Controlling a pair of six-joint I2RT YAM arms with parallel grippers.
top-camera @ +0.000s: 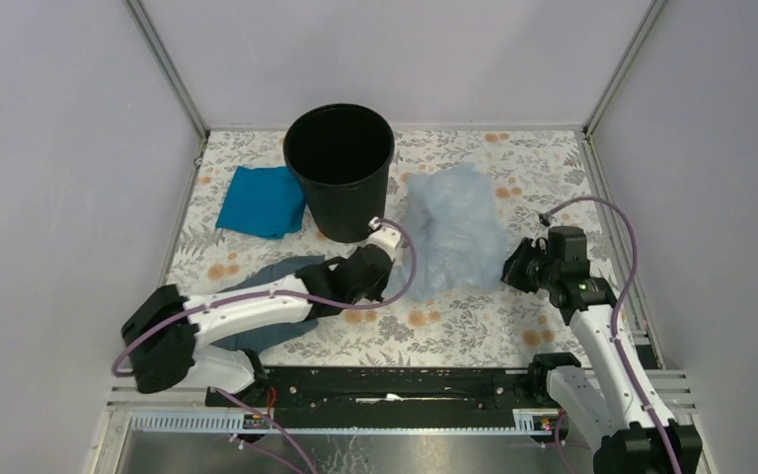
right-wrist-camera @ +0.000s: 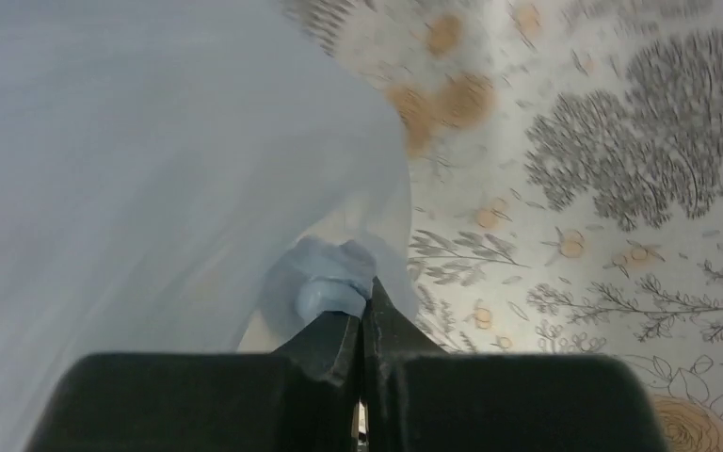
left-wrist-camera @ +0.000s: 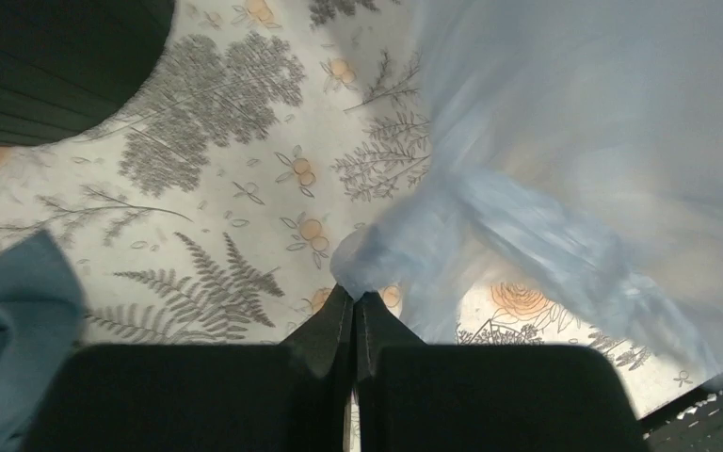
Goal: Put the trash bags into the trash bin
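The pale blue translucent trash bag [top-camera: 454,229] is spread out to the right of the black trash bin [top-camera: 340,170], which stands upright at the back centre. My left gripper [top-camera: 387,281] is shut on the bag's lower left edge; the left wrist view shows its jaws [left-wrist-camera: 355,299] pinching a twisted corner of the bag [left-wrist-camera: 546,188]. My right gripper [top-camera: 509,267] is shut on the bag's right edge; the right wrist view shows its jaws [right-wrist-camera: 364,299] pinching a fold of the bag [right-wrist-camera: 151,169]. The bag hangs stretched between both grippers.
A bright teal folded cloth [top-camera: 262,200] lies left of the bin. A dull grey-blue cloth [top-camera: 271,296] lies under the left arm and shows in the left wrist view [left-wrist-camera: 9,320]. Grey walls enclose the floral table [top-camera: 454,331] on three sides.
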